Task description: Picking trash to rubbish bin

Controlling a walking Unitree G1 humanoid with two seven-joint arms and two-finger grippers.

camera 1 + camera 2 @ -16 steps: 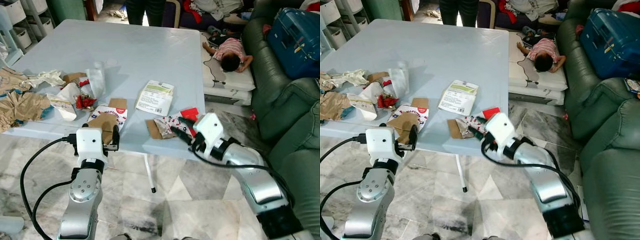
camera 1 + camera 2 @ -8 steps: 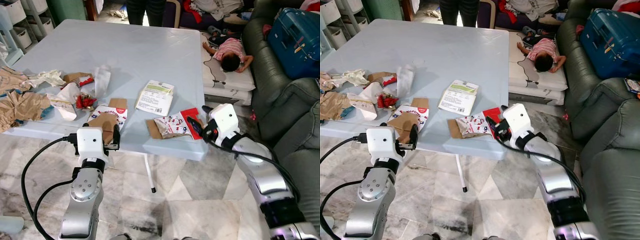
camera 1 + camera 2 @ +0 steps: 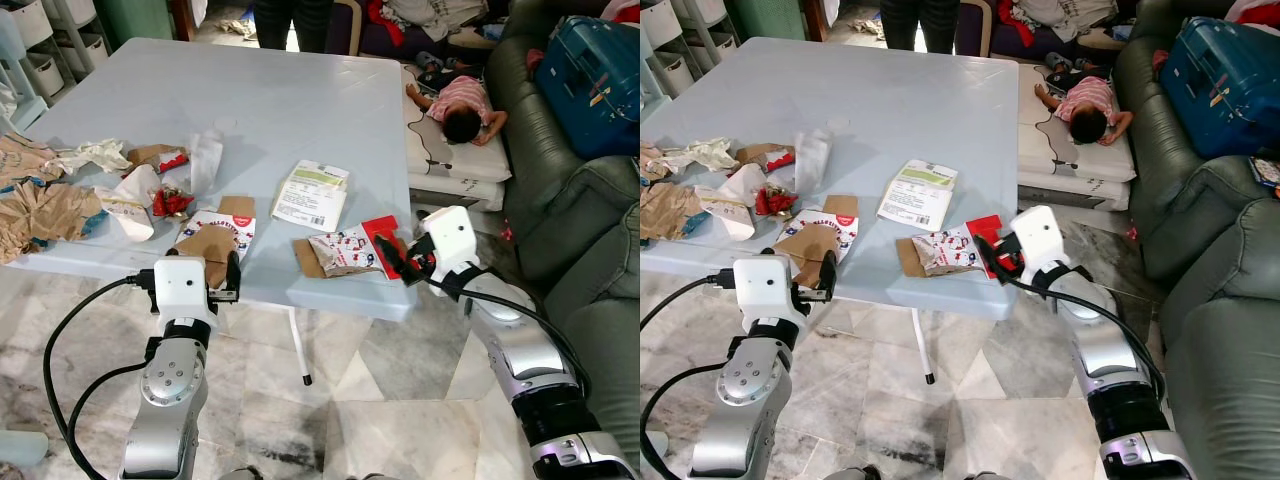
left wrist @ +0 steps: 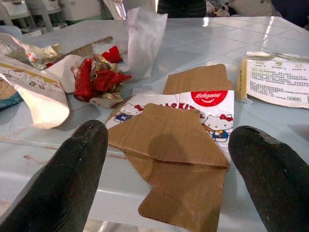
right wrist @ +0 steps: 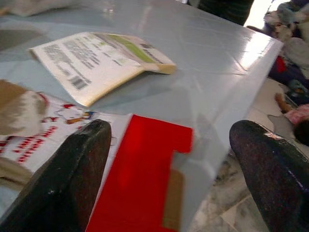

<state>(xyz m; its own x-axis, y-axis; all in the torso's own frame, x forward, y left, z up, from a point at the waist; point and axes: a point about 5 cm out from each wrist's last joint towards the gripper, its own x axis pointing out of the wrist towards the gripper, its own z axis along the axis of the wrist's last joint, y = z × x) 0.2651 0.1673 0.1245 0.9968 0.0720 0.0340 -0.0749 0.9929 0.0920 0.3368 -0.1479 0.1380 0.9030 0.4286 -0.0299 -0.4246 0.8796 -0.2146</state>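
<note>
At table's near-right corner, R gripper (image 3: 392, 262) sits w/ 2 fingers spread wide, holding nothing, tips just over the red flap of a flattened Hello Kitty carton (image 3: 345, 250). White-green packet (image 3: 311, 194) lies just beyond it on the blue table (image 3: 290, 100). L gripper (image 3: 222, 277) at near edge, fingers also apart & empty, facing a 2nd flattened Colgate box (image 4: 174, 130) that overhangs the edge. Crumpled paper & red wrappers (image 3: 168, 202) piled far left. Person lying on a mat (image 3: 460, 105) by the sofa.
</note>
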